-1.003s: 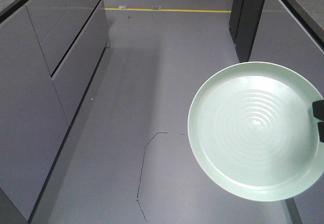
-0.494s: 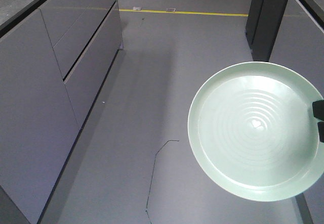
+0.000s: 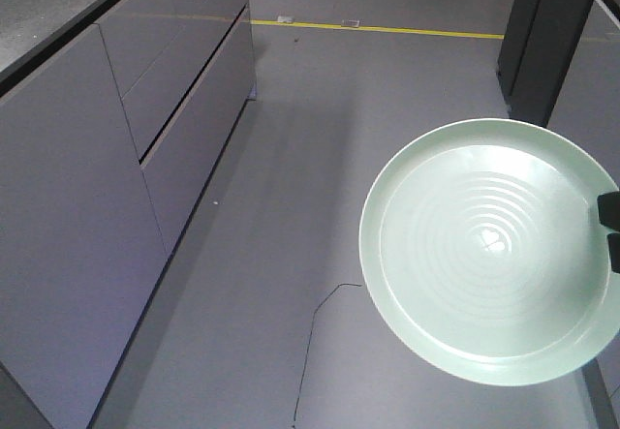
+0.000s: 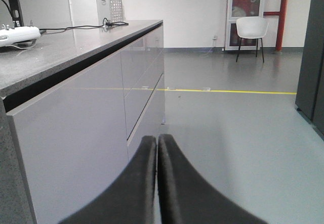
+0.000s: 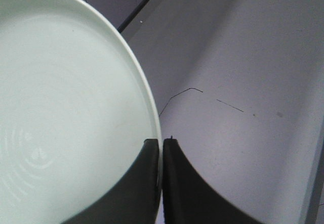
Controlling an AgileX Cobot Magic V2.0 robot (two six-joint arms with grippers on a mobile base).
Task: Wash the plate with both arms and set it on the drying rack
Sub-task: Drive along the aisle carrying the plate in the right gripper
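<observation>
The pale mint-green plate [image 3: 489, 250] with concentric rings hangs in the air over the grey floor at the right of the front view. My right gripper [image 5: 162, 142] is shut on the plate [image 5: 66, 107], pinching its rim between both black fingers; its tip shows at the plate's right edge as a black piece [image 3: 609, 224]. My left gripper [image 4: 157, 139] is shut with nothing between its fingers, pointing along a cabinet front. The drying rack is out of view.
Grey cabinets with drawers [image 3: 126, 158] under a dark stone counter [image 4: 45, 52] line the left. A dark cabinet [image 3: 552, 32] stands at the right. A yellow floor line [image 3: 387, 30] crosses ahead, with a white chair [image 4: 251, 29] beyond it. A controller [image 4: 17, 34] lies on the counter.
The cabinets, floor line and floor crack have slid rightward and nearer in the front view, so the base has moved. The plate keeps its place in the frame.
</observation>
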